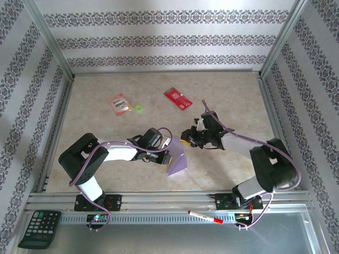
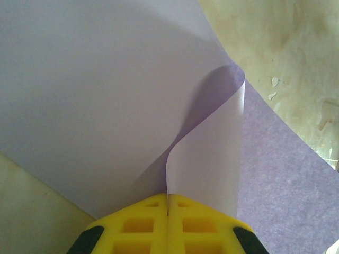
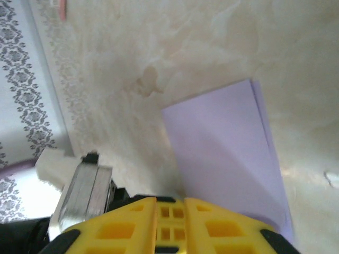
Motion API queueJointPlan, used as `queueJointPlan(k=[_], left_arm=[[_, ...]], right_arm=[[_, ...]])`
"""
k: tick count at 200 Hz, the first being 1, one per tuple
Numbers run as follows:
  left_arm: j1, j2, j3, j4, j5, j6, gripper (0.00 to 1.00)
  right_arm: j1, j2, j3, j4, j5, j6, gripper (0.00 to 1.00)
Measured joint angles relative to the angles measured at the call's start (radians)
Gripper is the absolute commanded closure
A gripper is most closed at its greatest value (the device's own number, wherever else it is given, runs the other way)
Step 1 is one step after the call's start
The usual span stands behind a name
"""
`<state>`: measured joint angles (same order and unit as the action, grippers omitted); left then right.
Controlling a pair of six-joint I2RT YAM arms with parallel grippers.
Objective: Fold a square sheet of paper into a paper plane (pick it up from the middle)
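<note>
Marbled tabletop (image 1: 241, 100); left gripper (image 2: 168, 203) pinching curled lilac sheet (image 2: 100, 100).

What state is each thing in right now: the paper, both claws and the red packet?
square sheet of paper: folded, one flap curled upward and pinched, the rest lying on the table.
left claw: shut on the paper's edge.
right claw: jaws a narrow gap apart, holding nothing, above the paper.
red packet: lying flat, apart from both claws.
</note>
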<state>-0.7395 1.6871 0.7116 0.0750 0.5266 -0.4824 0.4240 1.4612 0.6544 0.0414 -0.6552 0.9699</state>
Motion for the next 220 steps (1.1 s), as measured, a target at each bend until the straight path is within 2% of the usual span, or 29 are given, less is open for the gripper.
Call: queueJointPlan(k=[24,56,117,164,220], left_arm=[[-0.001,0.001,0.0,0.0,0.0,0.0,1.0],[-0.001,0.003,0.002,0.0,0.0,0.0,1.0],[-0.001,0.004,0.002,0.0,0.0,-0.001,1.0],[-0.001,0.004,0.002,0.0,0.0,-0.001,1.0],[-0.001,0.004,0.002,0.0,0.0,-0.001,1.0]], right_arm=[[0.056,-0.112,-0.081,-0.002,0.019,0.037,0.89],[0.226,-0.216,-0.158,-0.009,0.071,0.099,0.92],[0.47,-0.198,-0.173,0.022,0.203,0.19,0.94],[0.549,-0.084,-0.169,0.092,0.272,0.233,0.94],[0.574,0.003,-0.14,0.164,0.3,0.24,0.95]])
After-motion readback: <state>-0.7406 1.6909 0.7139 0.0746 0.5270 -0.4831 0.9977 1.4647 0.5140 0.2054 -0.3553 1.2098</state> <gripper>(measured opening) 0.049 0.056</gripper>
